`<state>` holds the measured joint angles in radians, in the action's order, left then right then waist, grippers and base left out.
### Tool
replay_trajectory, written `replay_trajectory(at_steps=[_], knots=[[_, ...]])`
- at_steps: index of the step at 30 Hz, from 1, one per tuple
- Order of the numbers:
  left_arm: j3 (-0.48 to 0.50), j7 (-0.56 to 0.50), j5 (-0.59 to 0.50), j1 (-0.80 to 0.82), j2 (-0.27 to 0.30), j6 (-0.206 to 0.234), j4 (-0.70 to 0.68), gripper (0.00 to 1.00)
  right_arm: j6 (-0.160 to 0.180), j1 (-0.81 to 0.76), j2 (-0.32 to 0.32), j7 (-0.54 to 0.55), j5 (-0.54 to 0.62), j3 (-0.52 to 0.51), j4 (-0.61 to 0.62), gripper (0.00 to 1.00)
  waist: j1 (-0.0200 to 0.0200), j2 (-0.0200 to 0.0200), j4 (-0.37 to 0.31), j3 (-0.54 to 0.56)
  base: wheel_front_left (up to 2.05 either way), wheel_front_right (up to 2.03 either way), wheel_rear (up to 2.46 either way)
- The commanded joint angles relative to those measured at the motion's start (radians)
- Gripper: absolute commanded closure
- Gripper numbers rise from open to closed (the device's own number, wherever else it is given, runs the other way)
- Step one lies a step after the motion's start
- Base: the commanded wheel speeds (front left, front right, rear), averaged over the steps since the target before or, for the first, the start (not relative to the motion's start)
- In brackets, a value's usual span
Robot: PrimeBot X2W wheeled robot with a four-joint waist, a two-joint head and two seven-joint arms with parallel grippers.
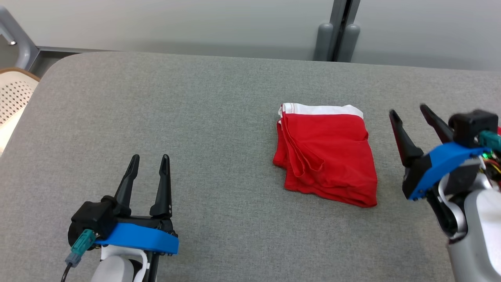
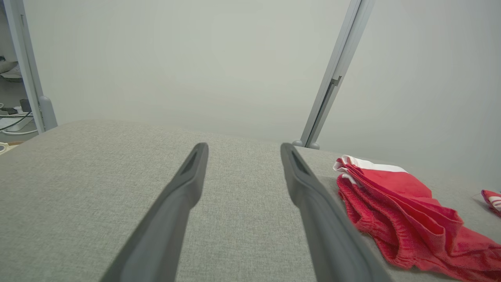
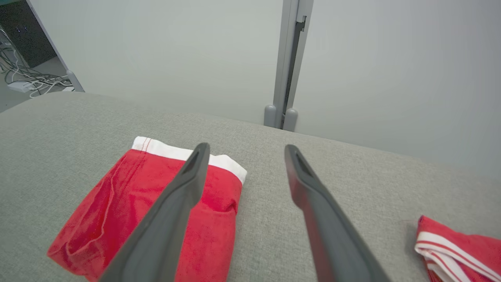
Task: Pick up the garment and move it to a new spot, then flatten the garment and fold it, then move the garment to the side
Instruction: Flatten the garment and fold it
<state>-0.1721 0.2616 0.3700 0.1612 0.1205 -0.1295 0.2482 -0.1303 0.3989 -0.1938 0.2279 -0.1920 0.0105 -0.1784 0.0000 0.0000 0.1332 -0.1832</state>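
Note:
The garment [image 1: 327, 150] is a pair of red shorts with a white waistband, folded into a rough square on the grey table, right of centre. It also lies at the right in the left wrist view [image 2: 399, 211] and at the lower left in the right wrist view [image 3: 117, 219]. My right gripper [image 1: 409, 111] hovers open just right of the garment, nothing between its fingers [image 3: 176, 203]. Far to the garment's left, near the table's front, my left gripper [image 1: 150, 158] stands open and empty, its fingers [image 2: 180, 196] pointing toward the far edge.
The grey felt-covered table [image 1: 195, 117] runs to a pale wall with a grey post [image 1: 338, 31] behind it. Another red cloth with white stripes [image 3: 458, 250] lies at the table's right. A pale perforated basket [image 1: 13, 98] stands beyond the left edge.

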Motion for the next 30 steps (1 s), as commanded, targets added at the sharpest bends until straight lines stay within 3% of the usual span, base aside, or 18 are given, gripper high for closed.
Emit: replay_trajectory(at_steps=[1,6,12,13,15,16,23,30], knots=[[0.003,0.004,0.0,-0.007,0.006,-0.001,-0.003,0.0,-0.001,-0.028,0.003,-0.016,0.02,-0.016,0.0,0.0,0.0,0.0,-0.006,0.003,0.0,0.0,0.0],[-0.008,0.004,0.002,0.002,0.008,-0.001,-0.008,0.0,-0.001,-0.06,0.016,-0.053,0.082,-0.021,-0.059,0.0,0.0,0.0,-0.004,-0.01,0.0,0.0,0.0],[-0.02,0.004,0.006,0.021,0.011,-0.001,-0.009,0.0,-0.001,-0.001,0.037,-0.101,0.145,0.067,-0.18,0.0,0.0,0.0,0.016,-0.03,0.0,0.0,0.0],[-0.022,0.004,0.006,0.024,0.012,-0.001,-0.009,0.0,-0.001,0.01,0.043,-0.108,0.157,0.088,-0.21,0.24,0.0,0.0,0.02,-0.033,0.0,0.0,0.0],[-0.024,0.004,0.007,0.028,0.012,-0.001,-0.008,0.0,-0.001,0.032,0.055,-0.114,0.185,0.138,-0.272,0.86,0.0,0.0,0.031,-0.036,0.0,0.0,0.0],[-0.027,0.004,0.008,0.029,0.013,-0.001,-0.007,0.0,-0.001,0.045,0.06,-0.115,0.198,0.164,-0.301,1.0,0.0,0.0,0.037,-0.037,0.0,0.0,0.0],[-0.026,0.004,0.012,0.013,0.011,-0.001,0.0,0.0,-0.001,0.101,0.121,-0.12,0.151,0.372,-0.457,1.0,0.0,0.0,0.062,-0.023,0.0,0.0,0.0],[-0.005,0.004,0.015,-0.004,0.015,-0.001,0.003,0.0,-0.001,0.101,0.14,-0.145,0.012,0.56,-0.438,1.0,0.0,0.0,0.05,-0.004,0.0,0.0,0.0]])
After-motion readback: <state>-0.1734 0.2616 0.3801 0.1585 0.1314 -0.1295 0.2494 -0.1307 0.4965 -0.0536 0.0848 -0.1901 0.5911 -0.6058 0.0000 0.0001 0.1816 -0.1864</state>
